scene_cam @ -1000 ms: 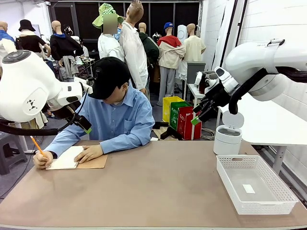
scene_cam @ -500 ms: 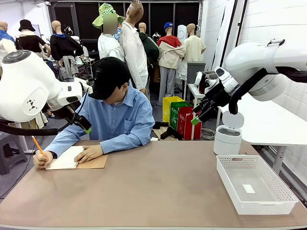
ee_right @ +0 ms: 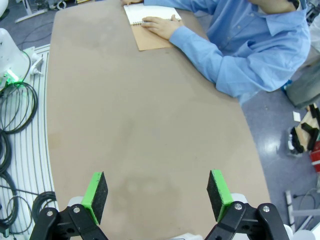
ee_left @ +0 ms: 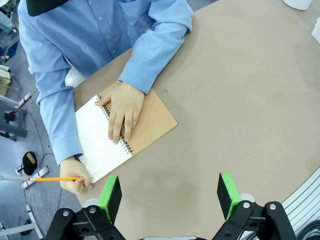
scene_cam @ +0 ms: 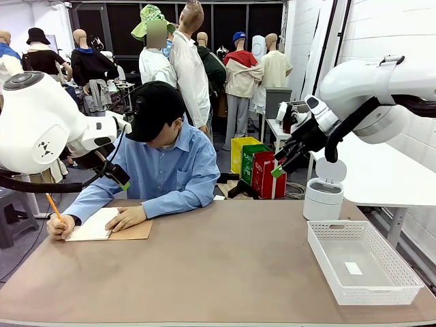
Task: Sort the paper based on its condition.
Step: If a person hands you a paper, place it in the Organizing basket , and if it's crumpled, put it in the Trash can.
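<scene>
The paper, as a loose sheet, is out of view. A person in a blue shirt writes with an orange pencil (scene_cam: pixel 52 206) on the white page of a spiral notebook (scene_cam: pixel 95 225) with a brown cover (ee_left: pixel 155 120). The person's other hand (ee_left: pixel 122 110) lies flat on the binding. My left gripper (ee_left: pixel 170 192) hangs open and empty high above the table near the notebook (ee_left: pixel 100 145), also seen as left gripper (scene_cam: pixel 117 176). My right gripper (ee_right: pixel 157 195) is open and empty over bare table, raised at the far right as right gripper (scene_cam: pixel 279 167).
A white plastic basket (scene_cam: pixel 371 296) stands at the table's right front with a tiny white scrap (scene_cam: pixel 353 268) in it. A white lidded bin (scene_cam: pixel 323 197) sits behind it. The brown table (scene_cam: pixel 225 266) has free room across its middle.
The person's pencil hand has shifted slightly while writing. Neither arm has moved.
</scene>
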Motion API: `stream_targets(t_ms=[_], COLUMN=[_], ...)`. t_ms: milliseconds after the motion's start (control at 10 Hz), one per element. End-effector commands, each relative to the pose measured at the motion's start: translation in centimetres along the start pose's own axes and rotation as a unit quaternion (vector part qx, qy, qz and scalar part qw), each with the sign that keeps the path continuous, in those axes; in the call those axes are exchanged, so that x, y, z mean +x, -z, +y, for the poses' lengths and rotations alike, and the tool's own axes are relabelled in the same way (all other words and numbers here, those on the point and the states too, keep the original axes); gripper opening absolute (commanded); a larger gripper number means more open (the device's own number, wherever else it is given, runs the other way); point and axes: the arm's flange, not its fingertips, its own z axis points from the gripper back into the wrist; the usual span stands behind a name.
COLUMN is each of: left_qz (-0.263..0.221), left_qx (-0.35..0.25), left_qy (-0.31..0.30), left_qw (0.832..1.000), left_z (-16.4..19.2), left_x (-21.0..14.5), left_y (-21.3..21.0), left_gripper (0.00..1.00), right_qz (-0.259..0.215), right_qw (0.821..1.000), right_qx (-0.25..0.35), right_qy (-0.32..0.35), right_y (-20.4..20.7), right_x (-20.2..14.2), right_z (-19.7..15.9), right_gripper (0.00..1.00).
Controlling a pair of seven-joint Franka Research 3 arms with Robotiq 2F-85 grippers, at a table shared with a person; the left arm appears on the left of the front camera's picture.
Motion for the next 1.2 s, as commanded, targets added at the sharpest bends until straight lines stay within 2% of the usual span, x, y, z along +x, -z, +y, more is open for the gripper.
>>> stream_targets(t_ms=[0, 1100], left_qz=[-0.001, -0.001], left_qx=[-0.001, -0.001], left_qy=[-0.001, -0.001], left_qw=[1.0, 1.0], left_z=[0.05, 0.05], left_x=[0.0, 0.0], left_y=[-0.03, -0.03], left_gripper=[1.0, 1.0], right_qz=[-0.007, -0.007], right_qw=[1.0, 1.0], right_qx=[0.005, 0.005], right_qy=[0.004, 0.004], right_y=[0.01, 0.01], right_x=[0.01, 0.01], right_z=[0.0, 0.0], right_gripper=[1.0, 1.0])
